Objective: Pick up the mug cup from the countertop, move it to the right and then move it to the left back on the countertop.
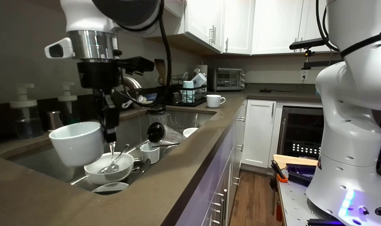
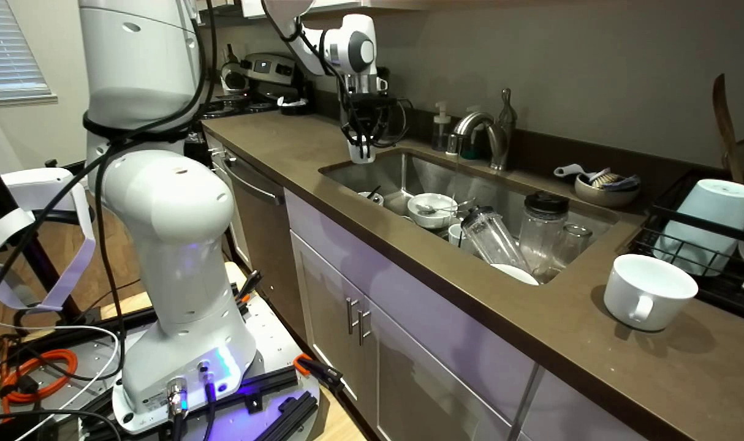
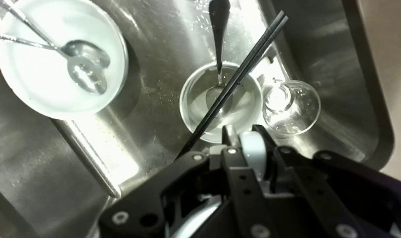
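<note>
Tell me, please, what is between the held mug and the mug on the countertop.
An exterior view shows the sink, holding a bowl and clear jars, then some countertop.

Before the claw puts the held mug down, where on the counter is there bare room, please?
The counter is mostly bare between stove and sink, along the sink's front, and from the other mug to the front edge. It is crowded in the sink, with bowl and jars; behind it, with soap bottles and tap; and at the drying rack.
</note>
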Available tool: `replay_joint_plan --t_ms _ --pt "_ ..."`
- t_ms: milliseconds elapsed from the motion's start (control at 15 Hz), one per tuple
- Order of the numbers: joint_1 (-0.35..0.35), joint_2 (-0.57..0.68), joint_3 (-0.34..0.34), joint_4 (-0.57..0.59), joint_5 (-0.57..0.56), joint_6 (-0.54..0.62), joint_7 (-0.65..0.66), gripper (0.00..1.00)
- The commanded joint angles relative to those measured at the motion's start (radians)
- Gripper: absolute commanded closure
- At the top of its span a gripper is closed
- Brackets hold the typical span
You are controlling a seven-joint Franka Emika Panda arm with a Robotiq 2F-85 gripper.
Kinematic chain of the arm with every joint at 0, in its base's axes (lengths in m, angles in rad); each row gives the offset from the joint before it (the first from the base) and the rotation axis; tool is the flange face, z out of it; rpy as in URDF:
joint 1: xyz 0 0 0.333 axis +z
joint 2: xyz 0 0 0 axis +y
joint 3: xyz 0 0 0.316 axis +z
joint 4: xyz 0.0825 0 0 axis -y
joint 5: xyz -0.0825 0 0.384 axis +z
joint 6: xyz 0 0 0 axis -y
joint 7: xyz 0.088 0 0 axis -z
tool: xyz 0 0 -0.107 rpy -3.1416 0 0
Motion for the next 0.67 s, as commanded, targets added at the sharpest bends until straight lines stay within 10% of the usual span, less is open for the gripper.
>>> replay_joint_plan --t_ms 0,600 --pt "0.018 -0.071 -0.005 -0.106 -0.039 0.067 0.231 0.95" --pt "-0.061 -0.152 -0.098 -0.216 -0.066 0.062 0.422 0.95"
